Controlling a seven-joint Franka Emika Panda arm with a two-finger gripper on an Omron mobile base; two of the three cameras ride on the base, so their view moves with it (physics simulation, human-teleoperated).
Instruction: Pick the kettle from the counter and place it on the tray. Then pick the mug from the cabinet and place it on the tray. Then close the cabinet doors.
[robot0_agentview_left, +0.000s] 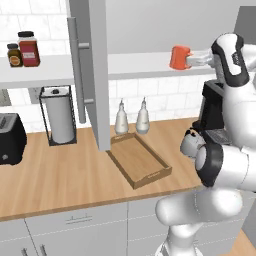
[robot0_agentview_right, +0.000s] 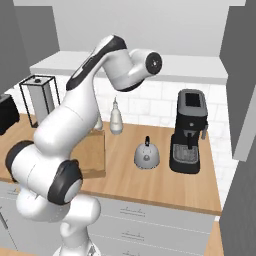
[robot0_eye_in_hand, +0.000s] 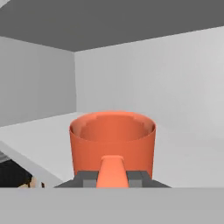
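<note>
The orange-red mug (robot0_agentview_left: 179, 57) stands on the white shelf (robot0_agentview_left: 135, 64) of the open cabinet. My gripper (robot0_agentview_left: 190, 60) reaches it from the right. In the hand view the mug (robot0_eye_in_hand: 112, 140) faces me with its loop handle between my fingertips (robot0_eye_in_hand: 89, 178), and the gripper (robot0_eye_in_hand: 113, 177) looks shut on that handle. The silver-grey kettle (robot0_agentview_right: 146, 154) sits on the counter (robot0_agentview_right: 165, 187) beside the coffee machine. The brown wooden tray (robot0_agentview_left: 139, 160) lies on the counter with nothing in it; my arm partly hides the tray (robot0_agentview_right: 93, 150) in the right base view.
The left cabinet door (robot0_agentview_left: 95, 75) hangs open over the tray's far corner, the right door (robot0_agentview_right: 245, 95) swings out at the right. Two slim bottles (robot0_agentview_left: 132, 118) stand behind the tray. A coffee machine (robot0_agentview_right: 189, 130), paper-towel holder (robot0_agentview_left: 59, 115), toaster (robot0_agentview_left: 10, 137) and jars (robot0_agentview_left: 24, 50) are around.
</note>
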